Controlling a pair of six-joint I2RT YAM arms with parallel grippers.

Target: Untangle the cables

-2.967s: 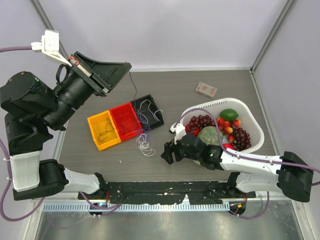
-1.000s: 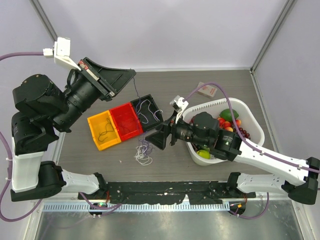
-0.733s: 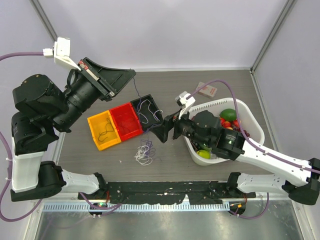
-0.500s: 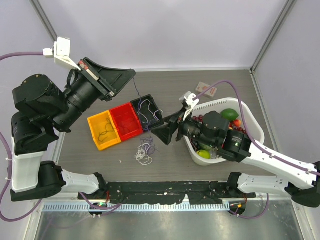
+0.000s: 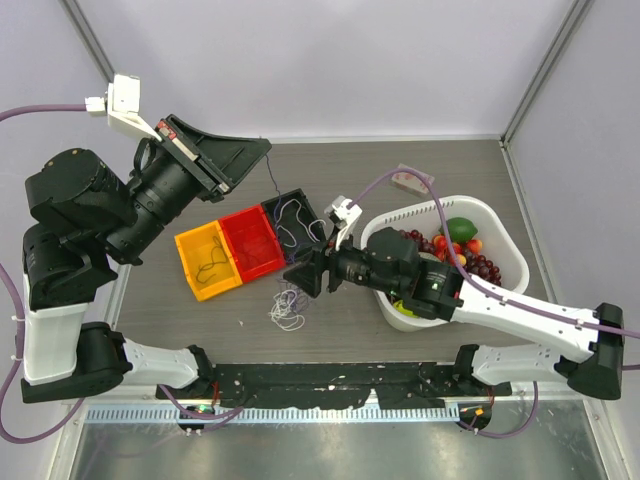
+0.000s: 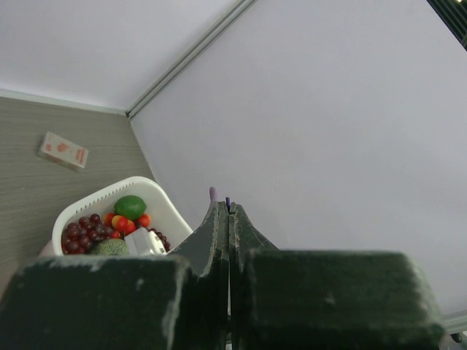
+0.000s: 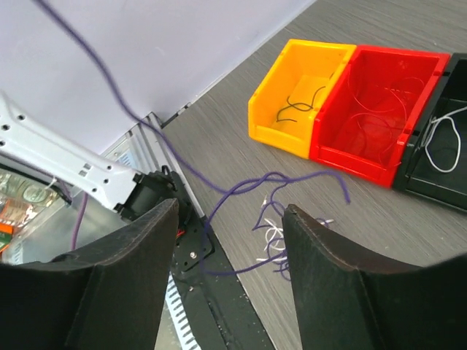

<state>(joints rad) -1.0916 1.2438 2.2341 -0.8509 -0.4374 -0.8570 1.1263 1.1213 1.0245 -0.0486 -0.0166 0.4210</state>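
Our left gripper [image 5: 262,144] clamps the purple cord [image 5: 268,176]; our right gripper [image 7: 230,219] hangs spread above the near tangle [image 7: 273,237]. Light, limp threads, we judge: pinch one loose loop.

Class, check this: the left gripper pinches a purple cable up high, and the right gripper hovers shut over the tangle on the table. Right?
Not quite: the right gripper is open, fingers apart above the tangle, as the right wrist view shows. The left gripper does pinch the purple cable up high.

Top view looks straight down; right wrist shares its bins [image 5: 262,232] closely, left wrist its basket [image 5: 495,212].
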